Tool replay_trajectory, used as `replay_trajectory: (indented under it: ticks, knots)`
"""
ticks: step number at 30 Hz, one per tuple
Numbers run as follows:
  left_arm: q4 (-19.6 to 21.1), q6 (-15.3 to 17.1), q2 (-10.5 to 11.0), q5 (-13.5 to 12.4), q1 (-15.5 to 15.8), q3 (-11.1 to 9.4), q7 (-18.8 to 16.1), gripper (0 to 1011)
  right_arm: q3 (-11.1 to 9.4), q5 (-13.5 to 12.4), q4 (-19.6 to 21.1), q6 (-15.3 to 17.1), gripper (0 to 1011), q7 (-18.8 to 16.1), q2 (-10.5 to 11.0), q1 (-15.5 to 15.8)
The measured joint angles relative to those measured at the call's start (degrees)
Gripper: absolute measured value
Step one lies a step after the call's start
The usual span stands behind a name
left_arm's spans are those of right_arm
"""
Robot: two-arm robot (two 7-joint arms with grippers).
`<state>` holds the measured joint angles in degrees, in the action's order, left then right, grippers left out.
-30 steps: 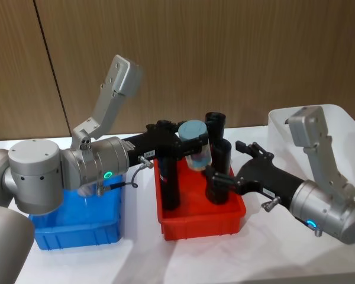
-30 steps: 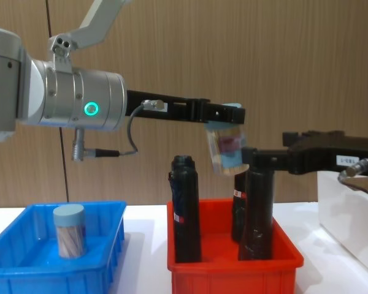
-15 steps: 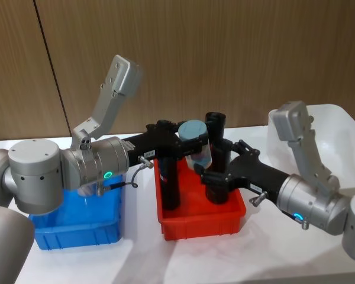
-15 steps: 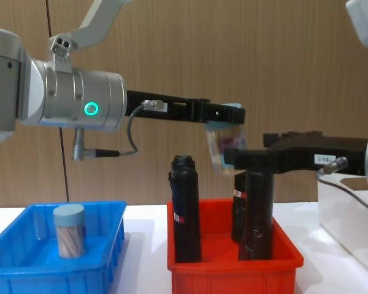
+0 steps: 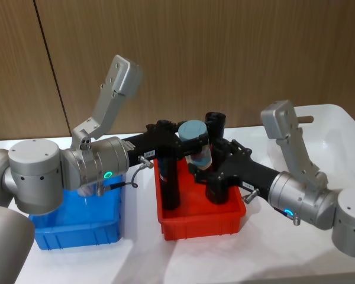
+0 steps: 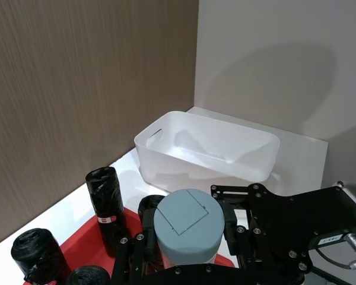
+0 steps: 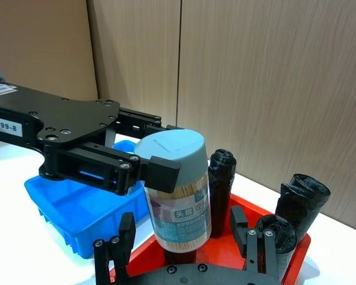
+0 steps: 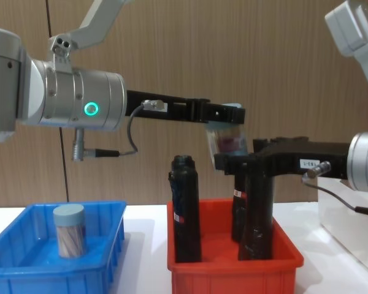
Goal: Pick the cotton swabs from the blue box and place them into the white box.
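The right gripper has moved in, spread open either side of the cotton swabs jar, which the left gripper clamps above the red bin's far edge, so a handover looks imminent.

table, blue box, red bin, white box

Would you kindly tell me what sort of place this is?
Probably a robot test bench: a white-covered table against a wood-panelled wall, a blue box, red bin and white box set out; the left claw holds a cotton swabs jar over the red bin, the right claw open around it.
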<state>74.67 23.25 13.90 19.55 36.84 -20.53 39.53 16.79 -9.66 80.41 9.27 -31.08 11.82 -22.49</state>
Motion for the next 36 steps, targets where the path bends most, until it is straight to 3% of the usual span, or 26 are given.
replay_trajectory:
  ticks: [32, 36]
  knots:
    - [0.0, 0.0, 0.0, 0.0, 0.0, 0.0, 0.0, 669, 0.8, 1.6, -7.8, -2.7, 999, 1.1, -1.8, -4.3]
    - [0.0, 0.0, 0.0, 0.0, 0.0, 0.0, 0.0, 668, 0.9, 1.6, -8.2, -2.9, 910, 1.1, -1.9, -4.5]
